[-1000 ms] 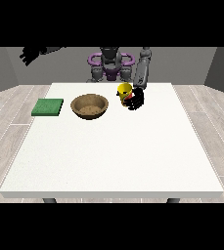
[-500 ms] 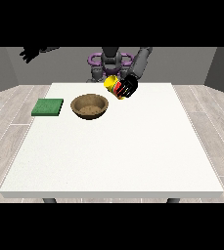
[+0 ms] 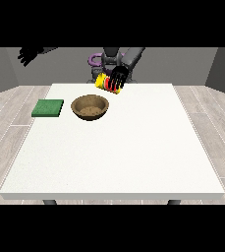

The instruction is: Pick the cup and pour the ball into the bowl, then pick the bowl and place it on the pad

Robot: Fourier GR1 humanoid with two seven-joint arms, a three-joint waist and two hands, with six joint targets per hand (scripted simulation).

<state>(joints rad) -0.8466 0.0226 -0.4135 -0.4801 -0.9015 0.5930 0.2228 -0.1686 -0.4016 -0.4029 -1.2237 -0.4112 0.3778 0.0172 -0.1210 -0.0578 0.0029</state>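
A yellow cup (image 3: pixel 104 82) with a red band hangs tilted on its side above the table, just behind and to the right of the wooden bowl (image 3: pixel 90 107). The hand at the view's right (image 3: pixel 118 78) is curled round the cup, its mouth turned toward the bowl. The ball is not visible. A green pad (image 3: pixel 48 108) lies flat to the left of the bowl. The hand at the view's left (image 3: pixel 28 54) is raised high off the table at the far left, fingers spread, holding nothing.
The white table (image 3: pixel 133 157) stretches wide toward the camera in front of the bowl. The robot's torso stands behind the far edge. Grey wood floor surrounds the table.
The hand at the view's right has lifted the cup off the table, carried it left toward the bowl and tipped it over. The other hand stayed raised.
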